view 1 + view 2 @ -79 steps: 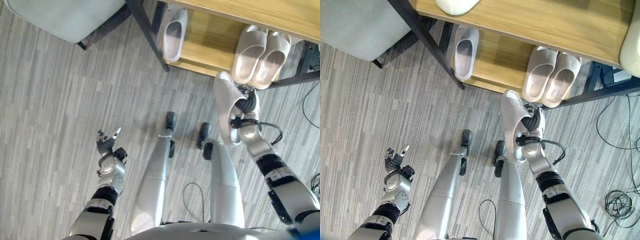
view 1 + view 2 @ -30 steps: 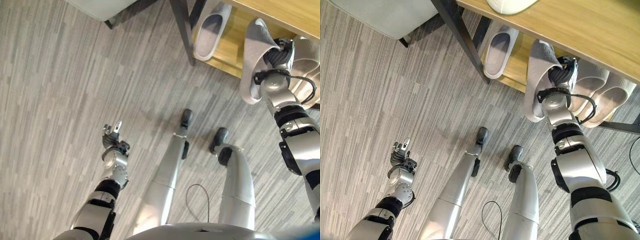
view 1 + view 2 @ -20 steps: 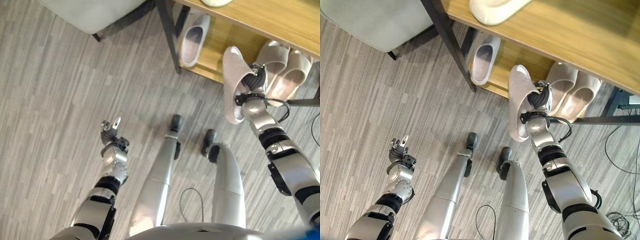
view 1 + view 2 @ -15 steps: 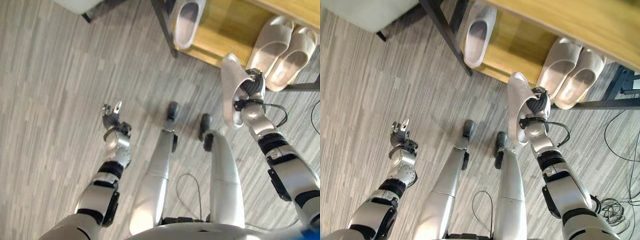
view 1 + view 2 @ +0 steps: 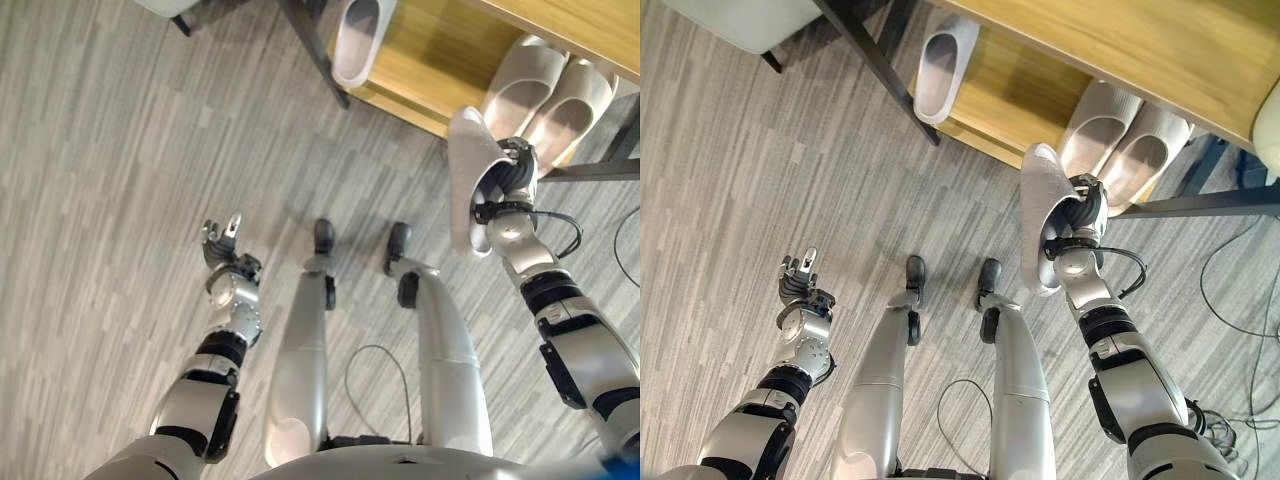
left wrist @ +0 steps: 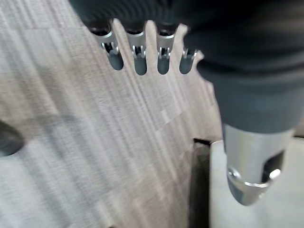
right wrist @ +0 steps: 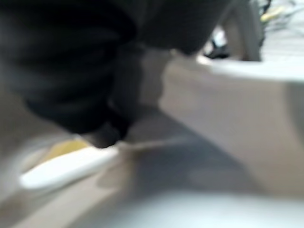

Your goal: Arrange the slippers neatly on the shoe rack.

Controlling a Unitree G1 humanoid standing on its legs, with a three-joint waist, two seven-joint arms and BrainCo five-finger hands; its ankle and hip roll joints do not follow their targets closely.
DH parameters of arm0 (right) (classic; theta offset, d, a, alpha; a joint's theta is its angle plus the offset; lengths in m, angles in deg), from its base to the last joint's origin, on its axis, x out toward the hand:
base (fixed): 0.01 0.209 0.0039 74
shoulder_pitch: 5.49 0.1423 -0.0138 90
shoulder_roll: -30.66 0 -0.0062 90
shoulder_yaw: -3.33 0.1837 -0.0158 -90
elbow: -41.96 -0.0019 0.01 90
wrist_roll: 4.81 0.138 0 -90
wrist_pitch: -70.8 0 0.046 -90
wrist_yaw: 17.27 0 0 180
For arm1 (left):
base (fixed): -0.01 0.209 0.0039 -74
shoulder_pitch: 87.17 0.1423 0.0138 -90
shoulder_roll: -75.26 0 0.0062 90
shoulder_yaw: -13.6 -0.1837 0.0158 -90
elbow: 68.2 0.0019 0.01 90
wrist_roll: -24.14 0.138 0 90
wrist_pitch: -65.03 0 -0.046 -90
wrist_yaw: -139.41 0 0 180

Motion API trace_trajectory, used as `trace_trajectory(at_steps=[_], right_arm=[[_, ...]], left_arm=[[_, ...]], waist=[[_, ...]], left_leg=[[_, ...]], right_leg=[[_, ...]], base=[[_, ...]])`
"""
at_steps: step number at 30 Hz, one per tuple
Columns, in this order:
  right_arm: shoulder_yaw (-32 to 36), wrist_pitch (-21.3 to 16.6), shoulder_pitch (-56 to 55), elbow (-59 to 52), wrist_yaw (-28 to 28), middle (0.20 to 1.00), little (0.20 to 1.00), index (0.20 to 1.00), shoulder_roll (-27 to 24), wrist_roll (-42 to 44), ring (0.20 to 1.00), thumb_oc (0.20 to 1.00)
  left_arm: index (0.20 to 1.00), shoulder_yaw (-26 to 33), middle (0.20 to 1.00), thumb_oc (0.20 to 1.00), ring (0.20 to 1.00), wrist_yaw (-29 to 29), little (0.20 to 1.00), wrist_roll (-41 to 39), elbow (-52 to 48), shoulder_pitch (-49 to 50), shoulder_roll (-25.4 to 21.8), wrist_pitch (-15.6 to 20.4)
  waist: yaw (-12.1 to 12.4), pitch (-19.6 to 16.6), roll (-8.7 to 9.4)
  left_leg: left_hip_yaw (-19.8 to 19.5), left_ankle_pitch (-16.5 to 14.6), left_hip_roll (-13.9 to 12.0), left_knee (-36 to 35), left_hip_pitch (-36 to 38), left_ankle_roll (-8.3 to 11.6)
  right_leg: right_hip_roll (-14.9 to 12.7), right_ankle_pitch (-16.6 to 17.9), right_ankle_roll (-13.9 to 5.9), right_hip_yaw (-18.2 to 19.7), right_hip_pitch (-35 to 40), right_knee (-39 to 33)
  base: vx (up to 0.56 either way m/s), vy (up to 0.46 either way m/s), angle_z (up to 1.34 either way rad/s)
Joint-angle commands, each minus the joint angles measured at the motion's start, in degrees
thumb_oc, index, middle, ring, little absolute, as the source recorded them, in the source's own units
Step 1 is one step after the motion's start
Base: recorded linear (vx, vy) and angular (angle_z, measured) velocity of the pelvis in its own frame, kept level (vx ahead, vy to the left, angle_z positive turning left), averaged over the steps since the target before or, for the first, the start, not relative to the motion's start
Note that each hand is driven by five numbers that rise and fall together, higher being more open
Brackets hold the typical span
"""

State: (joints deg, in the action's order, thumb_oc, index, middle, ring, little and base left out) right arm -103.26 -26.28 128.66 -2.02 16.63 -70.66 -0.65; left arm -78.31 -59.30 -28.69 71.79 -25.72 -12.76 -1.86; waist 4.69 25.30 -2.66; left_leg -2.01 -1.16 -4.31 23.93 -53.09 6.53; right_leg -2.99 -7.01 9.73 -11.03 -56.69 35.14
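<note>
Right hand grips pale grey slipper, centre right, below wooden shoe rack; left hand open, lower left.

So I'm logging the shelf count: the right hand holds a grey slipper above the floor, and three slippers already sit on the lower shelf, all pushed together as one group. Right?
Not quite. The right hand does hold the grey slipper above the floor, and three slippers sit on the lower shelf, but not as one group. In the right eye view the single slipper lies apart by the rack's leg, while the beige pair sits together farther along.
</note>
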Motion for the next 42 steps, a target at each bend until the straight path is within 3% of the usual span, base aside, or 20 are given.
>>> trace_trajectory(at_steps=[1, 4, 8, 11, 14, 19, 20, 21, 22, 26, 27, 28, 29, 32, 34, 35, 36, 38, 42], right_arm=[[-1.1, -2.0, -0.1, -2.1, 0.5, 0.200, 0.200, 0.200, -1.7, -2.2, 0.200, 0.200], [-3.4, -1.3, 2.5, -2.0, 0.7, 0.200, 0.200, 0.200, -1.6, -3.2, 0.200, 0.200], [-3.5, -1.1, 1.6, -2.4, 0.4, 0.200, 0.200, 0.200, -1.6, -3.6, 0.200, 0.200], [-2.7, -0.4, 0.6, -3.3, 0.5, 0.200, 0.200, 0.200, -0.9, -4.3, 0.200, 0.200], [-2.0, -0.4, -0.2, -2.4, 0.7, 0.200, 0.200, 0.200, 0.1, -3.9, 0.200, 0.200], [-0.5, -0.8, -0.8, -1.5, 1.4, 0.200, 0.200, 0.200, 0.6, -3.2, 0.200, 0.200], [-0.4, -0.8, -0.8, -1.3, 1.4, 0.200, 0.200, 0.200, 0.8, -3.1, 0.200, 0.200], [-0.5, -0.9, -0.7, -1.3, 1.4, 0.200, 0.200, 0.200, 0.9, -3.1, 0.200, 0.200], [-0.2, -0.9, -1.2, -1.8, 1.4, 0.200, 0.200, 0.200, 1.1, -3.3, 0.200, 0.200], [0.8, -0.9, -2.9, -2.8, 1.8, 0.200, 0.200, 0.200, 2.0, -3.8, 0.200, 0.200], [1.5, -1.3, -3.0, -2.9, 2.2, 0.200, 0.200, 0.200, 1.8, -3.7, 0.200, 0.200], [1.5, -1.3, -3.0, -2.9, 2.2, 0.200, 0.200, 0.200, 1.8, -3.7, 0.200, 0.200], [1.5, -1.3, -3.5, -3.5, 2.1, 0.200, 0.200, 0.200, 1.6, -3.6, 0.200, 0.200], [1.3, -1.4, -4.8, -4.2, 2.3, 0.200, 0.200, 0.200, 2.3, -3.7, 0.200, 0.200], [1.3, -1.5, -4.2, -4.1, 2.3, 0.200, 0.200, 0.200, 2.2, -3.4, 0.200, 0.200], [1.2, -1.4, -3.4, -4.2, 2.3, 0.200, 0.200, 0.200, 2.0, -3.0, 0.200, 0.200], [1.2, -1.4, -3.4, -4.2, 2.3, 0.200, 0.200, 0.200, 2.0, -3.0, 0.200, 0.200], [1.6, -1.4, -3.0, -4.1, 2.6, 0.200, 0.200, 0.200, 1.7, -3.0, 0.200, 0.200], [1.5, -1.3, -1.7, -3.1, 2.9, 0.200, 0.200, 0.200, 1.4, -3.8, 0.200, 0.200]], left_arm=[[1.000, 2.1, 1.000, 1.000, 1.000, -0.6, 1.000, -0.3, -0.7, 2.0, -1.9, 2.4], [1.000, 2.1, 1.000, 1.000, 1.000, -0.6, 1.000, -0.9, -0.6, 1.7, -2.2, 2.6], [1.000, 2.5, 1.000, 1.000, 1.000, -0.3, 1.000, -1.4, 0.2, 3.4, -2.0, 2.3], [1.000, 2.3, 1.000, 1.000, 1.000, -0.7, 1.000, -0.4, 1.5, 4.6, -1.4, 1.9], [1.000, 2.1, 1.000, 1.000, 1.000, -0.8, 1.000, 0.9, 2.3, 4.8, -1.9, 1.7], [1.000, 2.0, 1.000, 1.000, 1.000, -0.8, 1.000, 1.7, 1.7, 5.5, -2.8, 1.8], [1.000, 1.8, 1.000, 1.000, 1.000, -0.9, 1.000, 1.8, 1.7, 5.5, -3.0, 1.8], [1.000, 1.9, 1.000, 1.000, 1.000, -0.9, 1.000, 1.8, 1.7, 5.5, -3.0, 1.8], [1.000, 1.7, 1.000, 1.000, 1.000, -1.0, 1.000, 2.0, 1.2, 5.5, -3.3, 1.7], [1.000, 0.7, 1.000, 1.000, 1.000, -1.7, 1.000, 3.3, 0.4, 5.1, -3.6, 1.6], [1.000, -0.2, 1.000, 1.000, 1.000, -2.3, 1.000, 4.6, 0.1, 4.1, -4.2, 1.6], [1.000, -0.2, 1.000, 1.000, 1.000, -2.3, 1.000, 4.6, 0.1, 4.1, -4.2, 1.6], [1.000, -0.7, 1.000, 1.000, 1.000, -2.8, 1.000, 5.3, -0.3, 4.1, -4.6, 1.7], [1.000, -1.7, 1.000, 1.000, 1.000, -3.2, 1.000, 7.0, -1.0, 4.1, -4.0, 1.8], [1.000, -2.7, 1.000, 1.000, 1.000, -2.8, 1.000, 7.4, -0.6, 3.2, -3.6, 1.8], [1.000, -2.9, 1.000, 1.000, 1.000, -2.3, 1.000, 7.3, -0.1, 2.2, -3.6, 1.8], [1.000, -2.9, 1.000, 1.000, 1.000, -2.3, 1.000, 7.3, 0.0, 2.1, -3.6, 1.8], [1.000, -3.4, 1.000, 1.000, 1.000, -1.8, 1.000, 7.6, 0.6, 0.8, -3.4, 1.6], [1.000, -3.7, 1.000, 1.000, 1.000, -0.9, 1.000, 8.3, 1.3, 0.2, -3.7, 1.7]], waist=[[0.1, 0.7, -1.05], [3.7, 3.4, -0.49], [4.7, 4.0, -0.35], [4.6, 3.2, -0.26], [4.6, 1.6, 0.06], [4.3, -0.9, 0.87], [3.8, -1.5, 1.67], [4.3, -1.3, 1.27], [3.7, -1.9, 2.60], [3.5, -2.0, 3.92], [2.7, -0.9, 4.15], [2.7, -0.9, 4.17], [1.2, 0.0, 3.61], [0.3, 1.2, 2.53], [-0.3, 2.1, 1.99], [-1.2, 3.3, 1.88], [-1.2, 3.4, 1.77], [-1.8, 4.1, 2.21], [-1.1, 1.0, 1.70]], left_leg=[[0.4, 3.4, -0.7, 0.2, -4.6, -1.42], [1.1, 9.8, -2.2, -10.1, -4.5, -0.11], [1.6, 10.3, -3.1, -12.5, -3.6, -0.33], [1.6, 12.6, -2.2, -12.4, -3.3, -0.24], [2.0, 12.7, -0.8, -11.8, -5.1, -1.02], [3.0, 9.0, 0.6, -7.7, -8.3, -3.08], [2.9, 6.3, 1.5, -5.9, -8.6, -3.05], [3.1, 7.9, 0.8, -6.2, -9.0, -3.53], [2.9, 4.3, 1.9, -3.7, -9.5, -3.83], [2.7, 1.1, 2.8, -1.5, -8.8, -4.94], [2.3, -0.3, 3.9, -1.0, -7.3, -5.98], [2.3, -0.3, 3.9, -1.0, -7.3, -5.98], [2.1, -1.6, 4.2, 0.3, -5.8, -6.72], [2.3, -3.1, 4.5, 1.6, -3.4, -6.71], [2.2, -3.9, 5.0, 2.5, -2.1, -6.36], [2.1, -5.2, 5.6, 3.4, -0.7, -6.16], [2.0, -5.3, 5.6, 3.4, -0.7, -6.17], [2.3, -6.6, 7.1, 5.1, -1.3, -5.59], [1.7, -4.5, 8.2, 1.3, -4.1, -5.81]], right_leg=[[2.7, -7.7, -9.88, 3.1, 8.0, -4.0], [5.7, -10.9, -9.40, 3.8, 10.2, 0.2], [6.6, -13.5, -9.34, 5.4, 11.4, 2.3], [6.4, -13.4, -9.79, 6.6, 11.2, 3.2], [5.3, -12.4, -10.42, 7.9, 10.1, 2.5], [2.6, -10.0, -11.88, 9.8, 11.1, -2.5], [1.4, -10.7, -12.30, 10.3, 12.1, -3.6], [2.0, -9.4, -12.28, 9.9, 11.6, -3.8], [0.4, -9.5, -13.33, 10.4, 13.5, -5.9], [-1.4, -7.3, -15.50, 10.2, 17.6, -8.8], [-2.5, -3.3, -16.87, 10.3, 15.7, -4.6], [-2.5, -3.3, -16.87, 10.3, 15.7, -4.5], [-1.9, -1.3, -17.17, 12.0, 11.8, 4.0], [-1.9, -2.0, -16.41, 12.4, 8.3, 6.2], [-3.0, -2.3, -15.56, 11.6, 5.0, 4.1], [-5.0, -0.3, -15.95, 10.8, 3.4, -2.4], [-5.0, -0.2, -15.95, 10.7, 3.6, -2.5], [-7.1, 2.4, -17.15, 10.6, 6.2, -12.1], [-6.6, 5.2, -17.38, 8.9, 6.8, -15.7]], base=[[0.17, 0.066, -0.07], [0.24, 0.118, -0.35], [0.15, 0.122, -0.72], [0.22, 0.181, -0.52], [0.14, 0.162, -0.23], [0.13, 0.186, -0.01], [0.06, 0.089, -0.03], [0.16, 0.080, 0.04], [0.10, 0.107, 0.09], [0.11, 0.078, 0.00], [0.04, 0.056, 0.08], [0.14, 0.149, 0.29], [0.16, 0.166, 0.33], [0.17, 0.149, 0.43], [0.18, -0.011, 0.19], [0.11, -0.047, 0.04], [0.15, -0.114, -0.08], [0.03, -0.070, 0.02], [-0.05, -0.056, 0.18]])
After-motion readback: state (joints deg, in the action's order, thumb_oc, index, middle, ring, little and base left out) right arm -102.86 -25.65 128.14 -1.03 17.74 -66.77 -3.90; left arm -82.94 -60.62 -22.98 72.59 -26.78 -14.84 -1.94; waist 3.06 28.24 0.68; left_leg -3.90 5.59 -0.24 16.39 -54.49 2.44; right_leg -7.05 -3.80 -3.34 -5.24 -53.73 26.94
